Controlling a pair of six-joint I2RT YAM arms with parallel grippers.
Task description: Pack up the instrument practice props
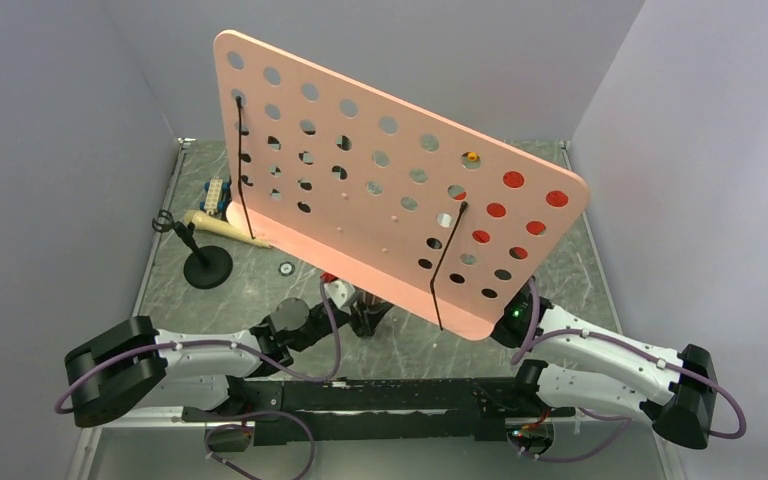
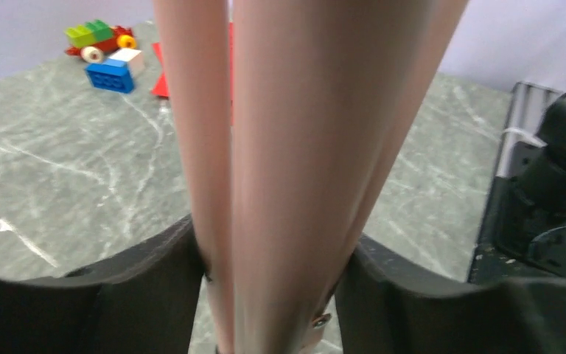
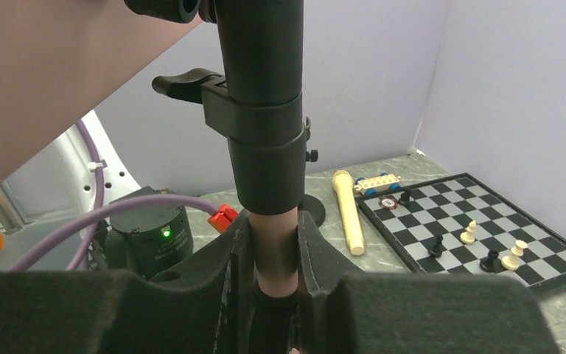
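Observation:
The pink perforated music stand point(image 1: 380, 190) leans across the middle of the table. My left gripper point(image 1: 365, 315) sits under its lower edge, closing on the stand's folded pink legs point(image 2: 287, 147). My right gripper point(image 1: 520, 320) is shut on the stand's pink post point(image 3: 274, 251), just below a black collar point(image 3: 261, 133). The cream microphone point(image 1: 215, 225) lies flat at the back left and also shows in the right wrist view point(image 3: 348, 210). Its black round-base stand point(image 1: 208, 268) stands beside it. Red pages point(image 1: 513, 180) show through the stand's holes and in the left wrist view point(image 2: 161, 81).
A chessboard point(image 3: 472, 228) with pieces lies behind the pink stand, mostly hidden from the top view. Coloured toy bricks point(image 2: 107, 55) sit near the back wall, and more lie by the microphone point(image 1: 217, 192). Grey walls close the table on three sides.

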